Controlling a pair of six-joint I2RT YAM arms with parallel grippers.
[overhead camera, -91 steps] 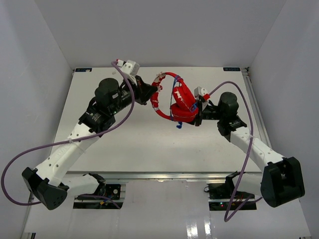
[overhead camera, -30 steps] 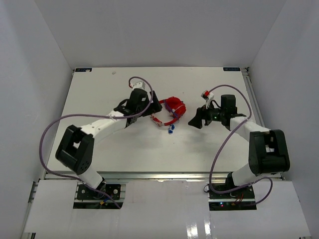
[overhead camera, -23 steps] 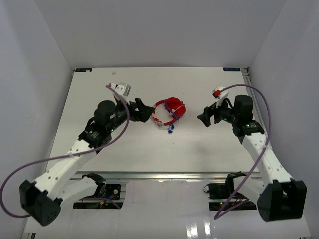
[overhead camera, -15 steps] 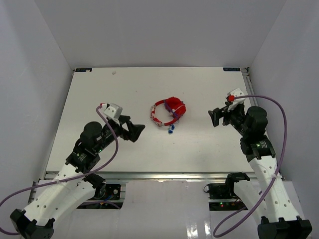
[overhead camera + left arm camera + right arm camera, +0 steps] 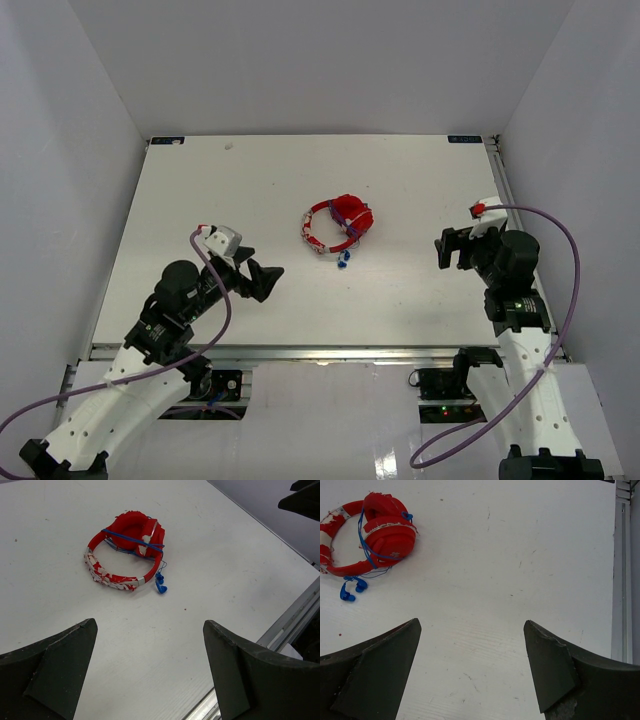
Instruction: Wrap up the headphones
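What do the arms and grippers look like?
White shells and black joints on left arm and right arm. Black left gripper and right gripper, broad wedge fingers. A purple cable loops from each wrist, by a white block marked red.

Lighting bright, even and diffuse, from above, in all three views. The worktop (image 5: 400,190) reads near white with its specks still resolved; shadows are faint and soft-edged. Top view: glare streaks on the glossy panel (image 5: 390,455) at bottom centre, and the walls (image 5: 320,60) shade to grey-violet. Wrist views: the fingers (image 5: 55,665) in the lower corners are dark with little surface detail; the headphones (image 5: 127,550) are sharp.
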